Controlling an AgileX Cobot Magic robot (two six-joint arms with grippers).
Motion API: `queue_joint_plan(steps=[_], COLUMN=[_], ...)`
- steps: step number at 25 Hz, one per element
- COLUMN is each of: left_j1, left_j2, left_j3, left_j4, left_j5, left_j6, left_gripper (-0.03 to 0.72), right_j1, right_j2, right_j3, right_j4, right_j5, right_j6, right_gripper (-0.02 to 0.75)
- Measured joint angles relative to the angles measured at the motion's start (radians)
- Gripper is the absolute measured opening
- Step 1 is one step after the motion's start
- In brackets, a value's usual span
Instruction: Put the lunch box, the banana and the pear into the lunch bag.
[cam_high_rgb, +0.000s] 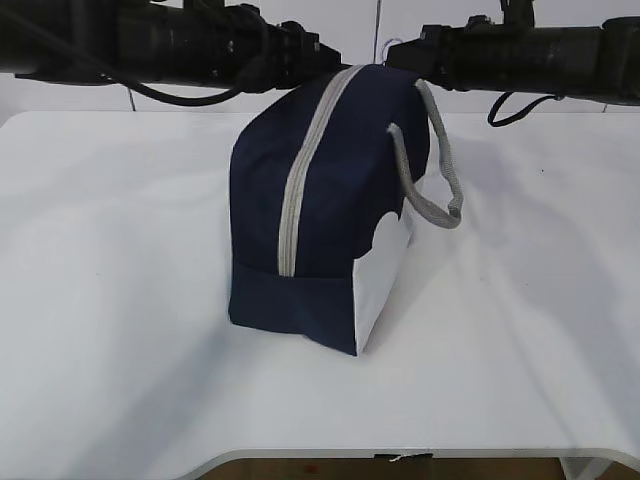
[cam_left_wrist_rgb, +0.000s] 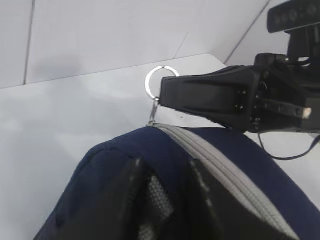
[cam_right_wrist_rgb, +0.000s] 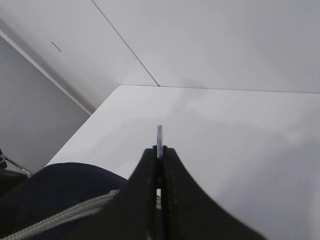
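Two arms meet over the lunch bag (cam_high_rgb: 320, 210), which stands zipped shut at the middle of the frame on the white tabletop (cam_high_rgb: 110, 300) — no lunch box, banana or pear shows in any view, so they may be inside already or simply out of sight. Biggest risk: the bag is light and tall, and a pull along the grey zipper (cam_high_rgb: 300, 190) could tip or drag it instead of moving the slider, unless the left gripper (cam_left_wrist_rgb: 165, 200) pins the fabric. Its jaws press around the bag's top at the lower centre of the left wrist view, narrowed, though a firm hold cannot be confirmed. The right gripper (cam_right_wrist_rgb: 159, 165) has its jaws pinched flat on the thin metal ring pull (cam_left_wrist_rgb: 156, 82) — a slim, slick thing that could slip out if tugged at an angle.
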Motion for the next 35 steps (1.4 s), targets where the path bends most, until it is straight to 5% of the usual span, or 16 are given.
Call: queue_joint_plan(steps=[6, 35], left_j1=[0.0, 0.0], left_j2=[0.016, -0.046], left_j3=[-0.027, -0.027], left_j4=[0.002, 0.045], left_j5=[0.044, 0.237], left_j6=[-0.002, -0.002], left_gripper=[0.046, 0.029], right_j1=[0.0, -0.002], right_j2=[0.0, 0.002], right_j3=[0.0, 0.0], right_j4=[0.0, -0.078], right_j5=[0.0, -0.051], right_j6=[0.0, 0.059], right_gripper=[0.006, 0.006])
